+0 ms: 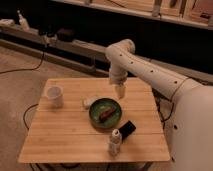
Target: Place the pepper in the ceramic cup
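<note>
The pepper [105,114], a small dark reddish-brown piece, lies inside the green bowl [94,116] in the middle of the wooden table [60,135]. The ceramic cup [54,96], a white mug, stands at the table's left side, well apart from the bowl. My gripper [120,92] hangs from the white arm well above the table, near the bowl's right side, pointing down. It holds nothing that I can see.
A small white bottle [115,142] stands near the front edge, with a black rectangular object [126,129] beside it. A small pale item [88,102] lies left of the bowl. Shelves and cables run along the back.
</note>
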Tool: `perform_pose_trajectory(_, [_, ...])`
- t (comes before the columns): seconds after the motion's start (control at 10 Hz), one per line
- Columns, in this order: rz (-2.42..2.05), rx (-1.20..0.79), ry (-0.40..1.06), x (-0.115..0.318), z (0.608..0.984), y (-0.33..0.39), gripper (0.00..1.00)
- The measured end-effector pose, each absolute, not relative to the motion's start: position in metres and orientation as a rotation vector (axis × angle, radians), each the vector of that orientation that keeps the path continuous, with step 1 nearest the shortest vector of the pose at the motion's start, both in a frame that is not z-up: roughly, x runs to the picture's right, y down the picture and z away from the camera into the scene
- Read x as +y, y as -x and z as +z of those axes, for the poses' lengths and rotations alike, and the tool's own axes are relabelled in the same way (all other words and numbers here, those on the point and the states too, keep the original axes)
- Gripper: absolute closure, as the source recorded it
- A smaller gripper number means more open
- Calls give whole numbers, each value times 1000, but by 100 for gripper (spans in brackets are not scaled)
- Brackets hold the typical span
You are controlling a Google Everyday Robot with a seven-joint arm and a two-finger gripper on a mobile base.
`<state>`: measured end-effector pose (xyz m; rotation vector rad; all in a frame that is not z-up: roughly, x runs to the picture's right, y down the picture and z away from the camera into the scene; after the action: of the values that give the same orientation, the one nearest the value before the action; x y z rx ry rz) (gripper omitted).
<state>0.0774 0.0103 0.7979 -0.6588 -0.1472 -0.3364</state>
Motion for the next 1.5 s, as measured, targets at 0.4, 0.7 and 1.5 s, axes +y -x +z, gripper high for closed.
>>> perform_pose_trajectory(0.4, [-336,-147,659,10,798,-77,32])
perform_pose_trajectory(0.7, [-336,-147,659,10,798,-77,32])
perform_pose_trajectory(1.5, [-417,-315,682,52,794,-68,32])
